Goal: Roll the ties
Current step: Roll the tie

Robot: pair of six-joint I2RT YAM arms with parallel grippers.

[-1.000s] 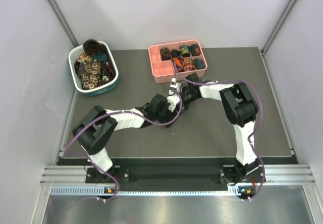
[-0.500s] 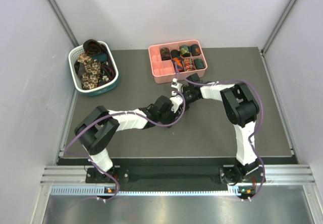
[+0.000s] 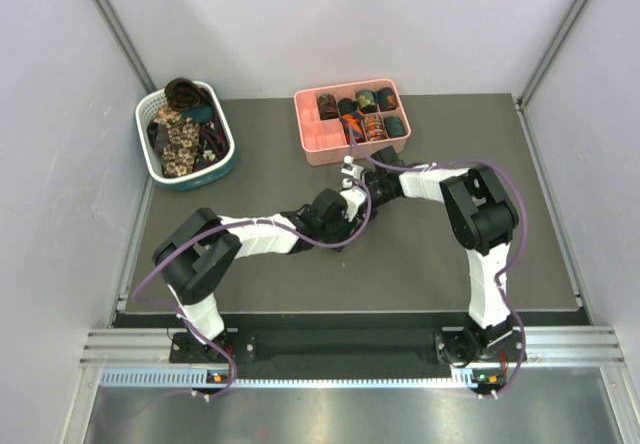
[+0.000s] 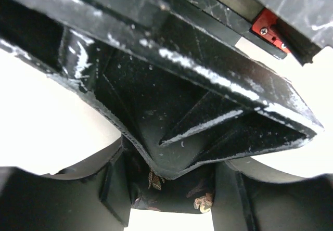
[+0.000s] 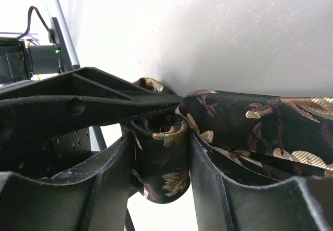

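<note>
Right wrist view: the right hand (image 5: pixel 158 148) clasps a half-rolled dark, beige-flowered fabric tie (image 5: pixel 260 122), its tail trailing toward three o'clock. Whether the left hand (image 4: pixel 171 189) grips it, I cannot tell. Next, probably, that tail needs winding in.

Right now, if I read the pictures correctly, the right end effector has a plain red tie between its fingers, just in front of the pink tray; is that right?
Not quite. The tie between the fingers of the right end effector is dark with a beige floral print, not plain red, as the right wrist view shows. The rest holds: it is just in front of the pink tray.
</note>
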